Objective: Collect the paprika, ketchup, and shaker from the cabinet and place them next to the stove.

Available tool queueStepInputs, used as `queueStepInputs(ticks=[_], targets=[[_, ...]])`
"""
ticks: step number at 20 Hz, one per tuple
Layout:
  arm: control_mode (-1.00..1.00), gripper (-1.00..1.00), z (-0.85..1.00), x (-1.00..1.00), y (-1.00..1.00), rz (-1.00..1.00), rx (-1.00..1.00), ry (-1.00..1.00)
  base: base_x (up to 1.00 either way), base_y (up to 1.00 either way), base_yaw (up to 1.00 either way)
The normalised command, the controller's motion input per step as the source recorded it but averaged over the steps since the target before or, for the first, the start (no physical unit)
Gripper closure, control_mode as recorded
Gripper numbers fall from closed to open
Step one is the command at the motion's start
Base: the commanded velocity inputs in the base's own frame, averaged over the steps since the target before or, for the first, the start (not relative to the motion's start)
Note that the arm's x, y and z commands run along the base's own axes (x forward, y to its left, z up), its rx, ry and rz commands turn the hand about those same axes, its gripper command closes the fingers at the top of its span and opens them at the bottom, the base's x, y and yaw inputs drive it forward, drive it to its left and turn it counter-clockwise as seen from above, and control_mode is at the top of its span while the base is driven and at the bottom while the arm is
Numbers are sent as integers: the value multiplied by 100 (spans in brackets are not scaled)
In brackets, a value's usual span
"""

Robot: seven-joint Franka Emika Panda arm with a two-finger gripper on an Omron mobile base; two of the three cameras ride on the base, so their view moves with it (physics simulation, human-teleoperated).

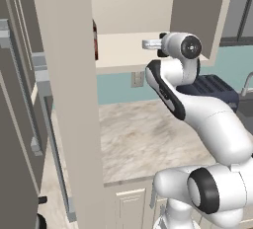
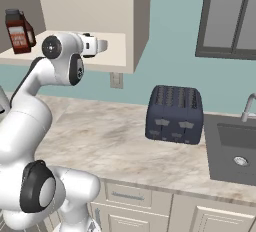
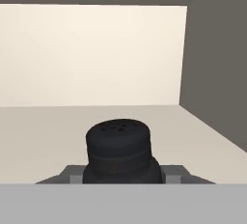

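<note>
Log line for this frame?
phase: grasping shaker in cabinet | gripper: jaws flank shaker, closure unclear | ketchup: on shelf | toaster: on counter

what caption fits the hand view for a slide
Black shaker seated between the jaws on the beige cabinet shelf.

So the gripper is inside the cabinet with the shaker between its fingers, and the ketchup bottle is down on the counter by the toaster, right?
Not quite. The ketchup bottle stands on the cabinet shelf, not on the counter, as the right base view shows. The rest holds: the gripper is inside the cabinet with the shaker between its fingers.
</note>
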Motion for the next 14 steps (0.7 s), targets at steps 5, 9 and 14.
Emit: queueStepInputs(ticks=[5, 9, 14], targets=[[-100, 100, 0, -2, 0, 0, 0, -3, 0, 0, 0], [-100, 100, 0, -12, 0, 0, 0, -5, 0, 0, 0], [-100, 100, 0, -22, 0, 0, 0, -6, 0, 0, 0]])
